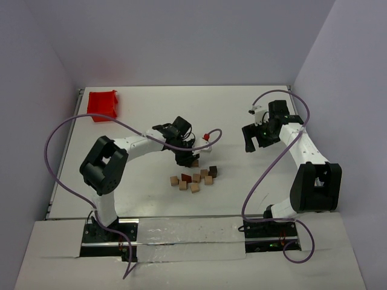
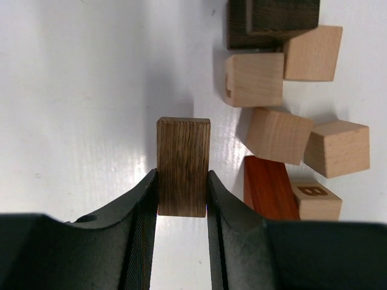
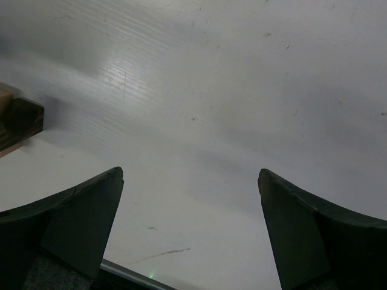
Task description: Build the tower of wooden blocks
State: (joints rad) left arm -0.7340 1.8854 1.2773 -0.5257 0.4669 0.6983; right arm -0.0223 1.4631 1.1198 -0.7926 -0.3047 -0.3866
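- table [image 1: 151, 115]: nothing stacked yet, loose blocks [image 1: 196, 177] clustered mid-table
- right gripper [image 3: 190, 199] gapes wide over bare surface, well apart
- left gripper [image 2: 182, 196] pinches a dark brown block [image 2: 183, 158] beside the cluster; next, probably place it squarely as a base

In the upper left of my overhead view I see a red plastic bin [image 1: 103, 104] on the white tabletop [image 1: 151, 103], near its far left corner. Pale grey walls [image 1: 181, 42] stand behind it.
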